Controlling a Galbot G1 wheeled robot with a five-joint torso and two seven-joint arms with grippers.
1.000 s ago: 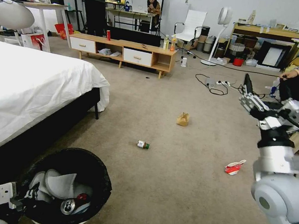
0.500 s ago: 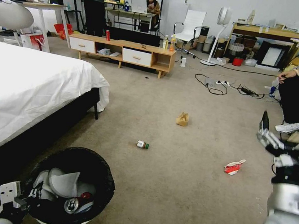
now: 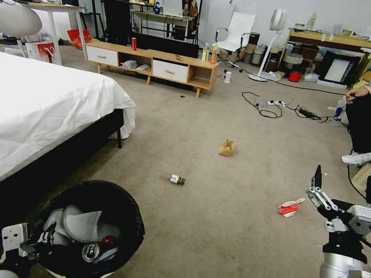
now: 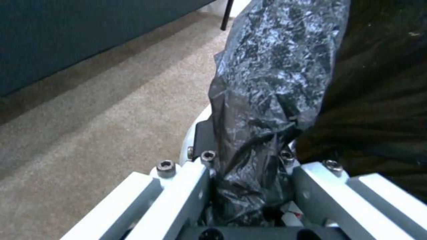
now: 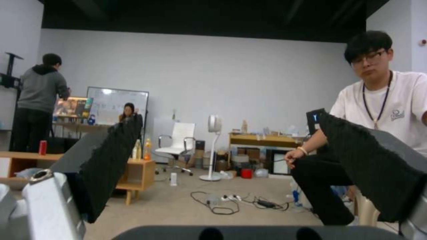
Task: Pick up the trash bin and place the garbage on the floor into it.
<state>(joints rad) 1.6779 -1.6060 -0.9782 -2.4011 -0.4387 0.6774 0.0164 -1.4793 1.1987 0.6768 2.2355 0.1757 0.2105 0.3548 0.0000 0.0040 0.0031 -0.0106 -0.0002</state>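
Head view: the red-white carton [image 3: 290,208] is seen on the floor [image 3: 210,232] just left of the right gripper [image 3: 343,187], held apart and nearest it. The trash bin [image 3: 88,231] is clamped at its rim by the left gripper [image 4: 249,186], beside the bed [image 3: 32,102].

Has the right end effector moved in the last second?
Yes. The right end effector has dropped: it was level with the floor cables, and now hangs open just right of the red-white carton, which hasn't shifted.

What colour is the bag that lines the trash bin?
Black; the bag in the trash bin shows best in the left wrist view.
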